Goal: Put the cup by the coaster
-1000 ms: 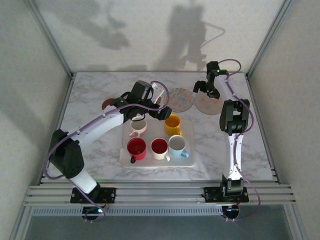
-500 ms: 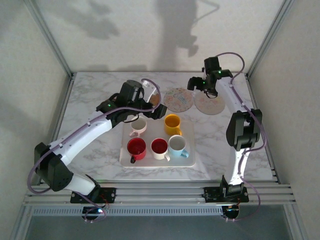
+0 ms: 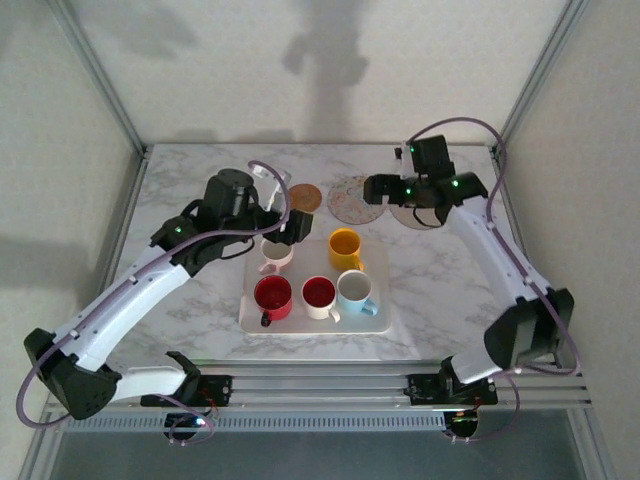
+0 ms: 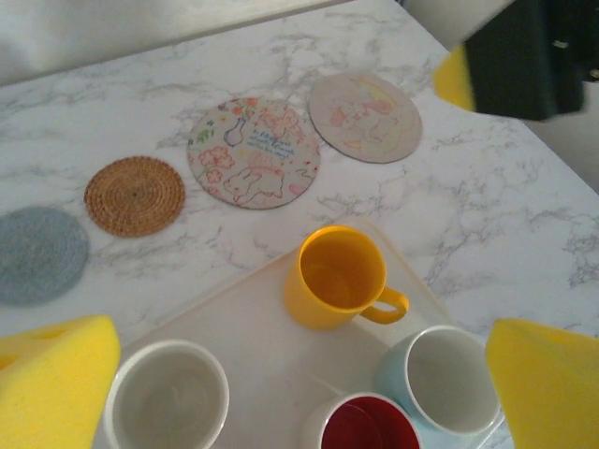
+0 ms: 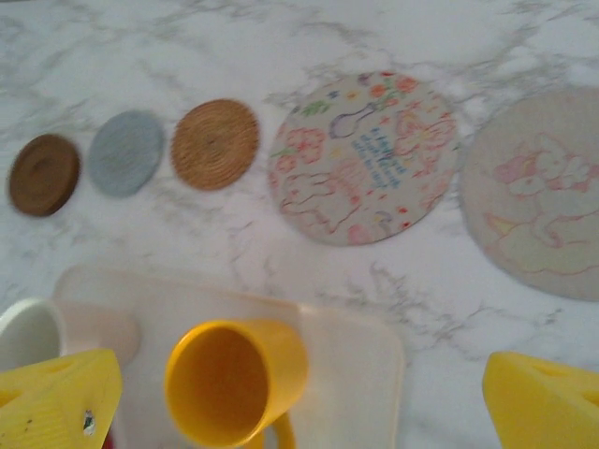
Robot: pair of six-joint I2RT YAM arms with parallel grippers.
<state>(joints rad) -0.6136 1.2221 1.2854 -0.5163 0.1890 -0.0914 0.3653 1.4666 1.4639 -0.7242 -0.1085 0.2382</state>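
Yellow cup (image 4: 337, 278) upright on tray (image 4: 251, 313), centred ahead of open, empty left gripper (image 4: 301, 374); right gripper (image 5: 299, 398), also open, lines up off-centre.

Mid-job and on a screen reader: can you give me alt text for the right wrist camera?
A yellow cup sits on a pale tray, seen between the yellow pads of the open right gripper, with a white cup at its left. Beyond, on the marble table, five round coasters lie in a row: dark brown, grey, woven tan, then two larger printed ones.
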